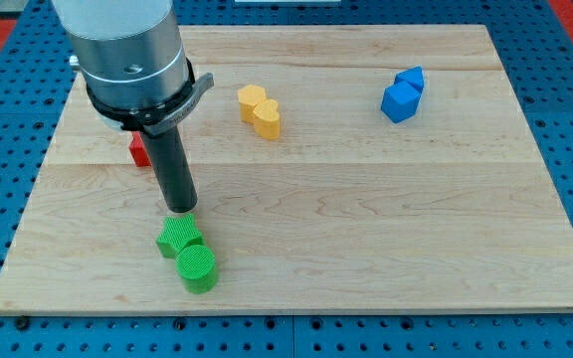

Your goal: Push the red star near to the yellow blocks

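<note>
A red block (138,151) shows only as a small piece at the view's left, mostly hidden behind my rod, so its star shape cannot be made out. Two yellow blocks touch each other in the upper middle: one (251,100) and one (266,118). My tip (180,209) is on the board below and right of the red block, just above the green blocks. The yellow blocks are up and right of the red one, well apart from it.
Two green blocks touch at the lower left: a star-like one (179,237) and a round one (197,268). Two blue blocks (402,95) sit together at the upper right. The wooden board (366,219) lies on a blue pegboard.
</note>
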Controlling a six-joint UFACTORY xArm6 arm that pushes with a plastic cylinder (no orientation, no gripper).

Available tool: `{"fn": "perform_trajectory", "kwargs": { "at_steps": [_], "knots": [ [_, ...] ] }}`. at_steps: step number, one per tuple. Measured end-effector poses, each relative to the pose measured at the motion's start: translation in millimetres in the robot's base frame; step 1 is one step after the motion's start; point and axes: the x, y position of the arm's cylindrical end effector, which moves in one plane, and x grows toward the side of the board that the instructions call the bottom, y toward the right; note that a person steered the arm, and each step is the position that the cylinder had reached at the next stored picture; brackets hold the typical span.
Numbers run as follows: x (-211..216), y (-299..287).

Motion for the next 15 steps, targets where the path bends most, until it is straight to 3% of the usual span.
{"fn": "perform_trajectory", "kwargs": {
  "at_steps": [2,4,5,6,7,9,12,13,14,15],
  "knots": [
    [-24.3,21.9],
    [-20.3,-73.4],
    [-54.5,-102.8],
    [-79.1,-38.0],
    [-80.7,63.1],
    [-73.3,96.5],
    [-56.8,58.7],
    [-47.4,98.7],
    [-47.4,191.2],
    [-44.5,211.8]
  ]
}}
